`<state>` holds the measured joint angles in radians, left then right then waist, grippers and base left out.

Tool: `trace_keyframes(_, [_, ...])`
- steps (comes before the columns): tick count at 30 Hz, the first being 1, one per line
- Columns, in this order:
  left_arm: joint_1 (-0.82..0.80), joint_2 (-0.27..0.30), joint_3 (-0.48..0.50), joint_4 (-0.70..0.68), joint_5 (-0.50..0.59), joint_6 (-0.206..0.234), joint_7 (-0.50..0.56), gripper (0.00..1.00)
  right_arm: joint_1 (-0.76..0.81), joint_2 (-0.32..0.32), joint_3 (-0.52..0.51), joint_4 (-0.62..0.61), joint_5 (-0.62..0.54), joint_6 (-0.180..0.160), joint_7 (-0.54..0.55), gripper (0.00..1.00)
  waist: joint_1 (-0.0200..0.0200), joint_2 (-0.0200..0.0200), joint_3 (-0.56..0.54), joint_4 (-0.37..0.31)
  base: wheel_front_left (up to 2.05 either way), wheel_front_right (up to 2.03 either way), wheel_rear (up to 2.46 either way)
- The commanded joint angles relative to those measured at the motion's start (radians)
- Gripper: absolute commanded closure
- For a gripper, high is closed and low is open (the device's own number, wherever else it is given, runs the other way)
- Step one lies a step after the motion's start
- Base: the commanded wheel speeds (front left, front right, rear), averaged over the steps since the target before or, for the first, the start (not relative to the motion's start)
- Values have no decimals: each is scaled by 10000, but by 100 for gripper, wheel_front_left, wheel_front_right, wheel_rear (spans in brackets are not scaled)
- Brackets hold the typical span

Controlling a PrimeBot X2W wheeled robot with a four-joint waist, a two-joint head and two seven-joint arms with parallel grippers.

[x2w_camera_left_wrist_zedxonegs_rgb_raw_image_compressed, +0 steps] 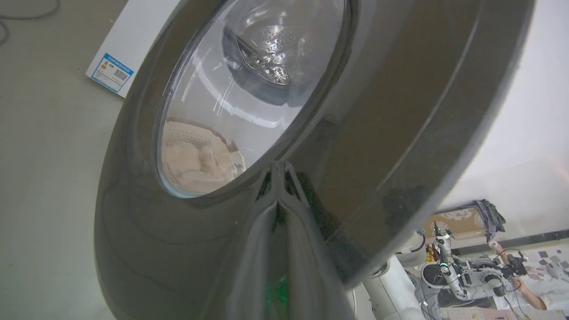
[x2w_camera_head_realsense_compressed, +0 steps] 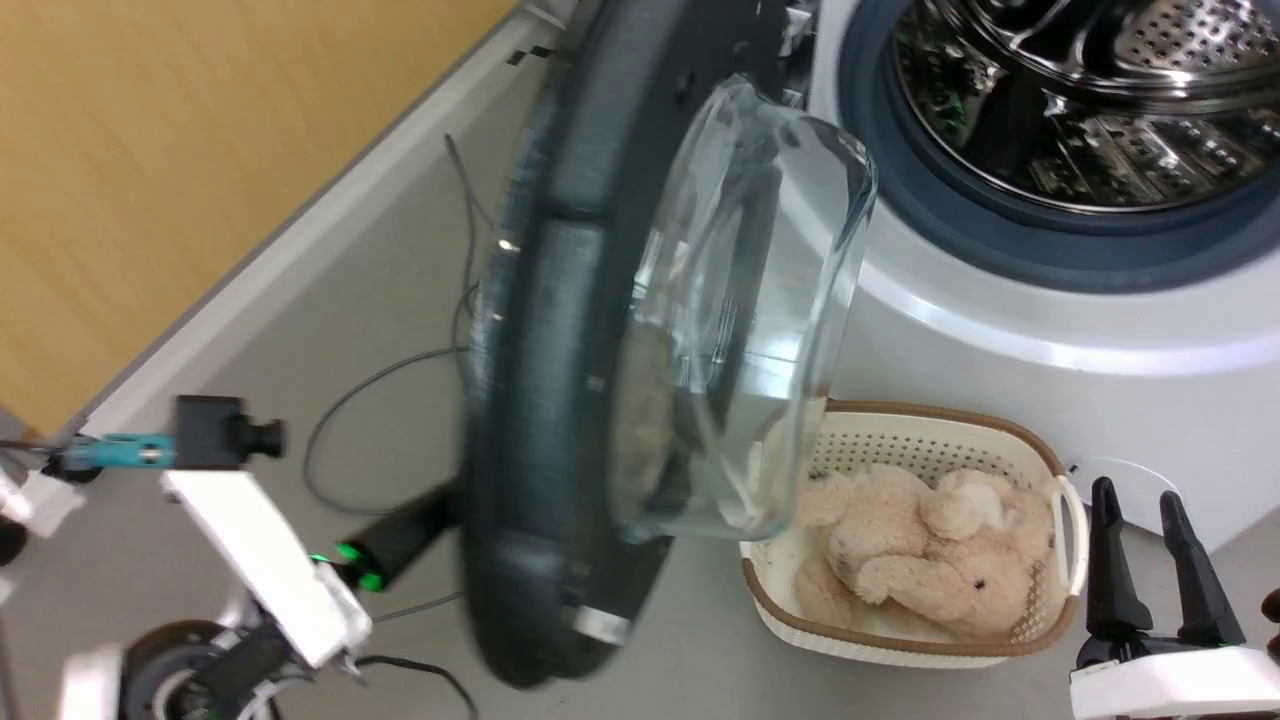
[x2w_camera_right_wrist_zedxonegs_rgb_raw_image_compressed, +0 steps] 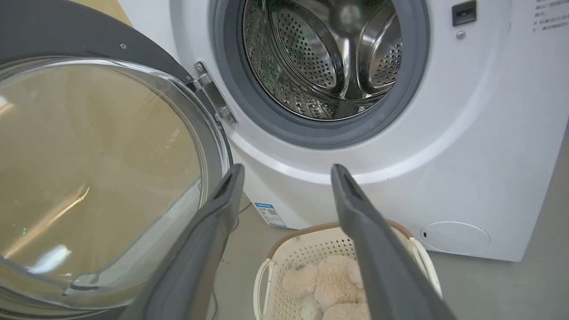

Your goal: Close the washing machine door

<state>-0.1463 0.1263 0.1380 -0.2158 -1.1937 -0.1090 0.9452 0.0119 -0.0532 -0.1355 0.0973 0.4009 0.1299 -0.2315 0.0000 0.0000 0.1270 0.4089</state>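
Note:
The washing machine door (x2w_camera_head_realsense_compressed: 560,400) stands wide open, nearly edge-on and blurred in the head view, its clear glass bowl (x2w_camera_head_realsense_compressed: 750,300) bulging toward the washing machine (x2w_camera_head_realsense_compressed: 1000,320). My left gripper (x2w_camera_left_wrist_zedxonegs_rgb_raw_image_compressed: 278,178) is shut, its tips against the door's (x2w_camera_left_wrist_zedxonegs_rgb_raw_image_compressed: 378,133) glossy black outer face just below the window. The dark left wrist (x2w_camera_head_realsense_compressed: 395,545) reaches in behind the door. My right gripper (x2w_camera_head_realsense_compressed: 1137,492) is open and holds nothing, low at the right. From the right wrist, that gripper (x2w_camera_right_wrist_zedxonegs_rgb_raw_image_compressed: 288,171) faces the porthole and steel drum (x2w_camera_right_wrist_zedxonegs_rgb_raw_image_compressed: 329,58), with the door (x2w_camera_right_wrist_zedxonegs_rgb_raw_image_compressed: 102,178) and its metal hinge (x2w_camera_right_wrist_zedxonegs_rgb_raw_image_compressed: 213,95) to the left.
A cream perforated basket (x2w_camera_head_realsense_compressed: 930,412) holding a beige plush toy (x2w_camera_head_realsense_compressed: 930,560) sits on the floor below the porthole, under the door's swing. A dark cable (x2w_camera_head_realsense_compressed: 380,380) lies on the grey floor left of the door. A wooden wall (x2w_camera_head_realsense_compressed: 200,150) stands further left.

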Motion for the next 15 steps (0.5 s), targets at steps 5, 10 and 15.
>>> trace_keyframes(5, [294,-335,-1190,-1182,-1042,-163,506,100,-275,28,-101,49,213,8,-201,0,0,0,277,-664,0,0,0])
trace_keyframes(10, [234,-423,-2025,-1552,-1368,-206,517,100,-457,30,-162,61,305,8,-284,0,0,0,532,-1276,0,0,0])
trace_keyframes(15, [-84,-523,-3038,-1359,-1365,-216,-84,100,-678,30,-219,58,346,8,-302,0,0,0,867,-2213,0,0,0])
